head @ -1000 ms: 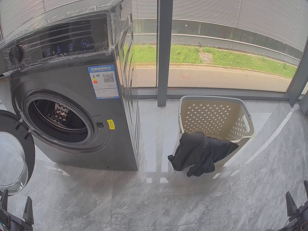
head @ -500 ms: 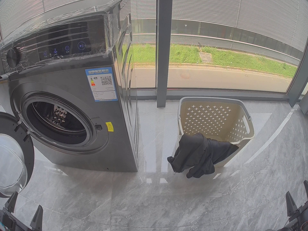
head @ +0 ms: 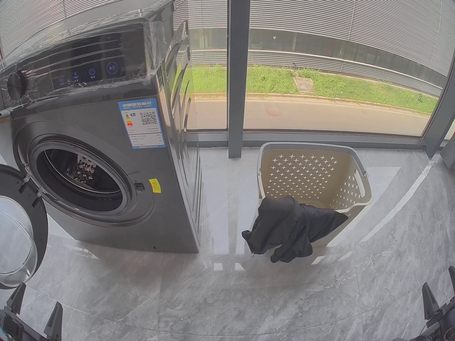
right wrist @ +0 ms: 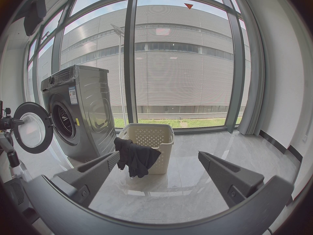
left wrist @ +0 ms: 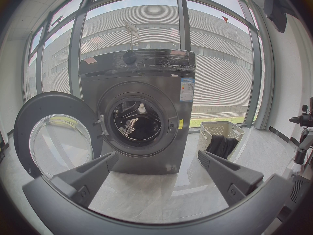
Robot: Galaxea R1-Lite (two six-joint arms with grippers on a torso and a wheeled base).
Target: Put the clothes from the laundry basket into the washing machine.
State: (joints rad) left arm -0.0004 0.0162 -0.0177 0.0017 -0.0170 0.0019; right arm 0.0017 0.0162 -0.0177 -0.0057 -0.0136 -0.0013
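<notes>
Clothes (head: 284, 228) draped over near rim of laundry basket (head: 303, 176), centre right of frame, beside open washing machine (head: 166, 181). Well apart from left jaws and right jaws, both spread wide, empty, at bottom corners.

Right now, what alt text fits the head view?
A black garment hangs over the near rim of a cream laundry basket, right of a grey washing machine with its round door open. The left gripper and right gripper sit open at the bottom corners.
</notes>
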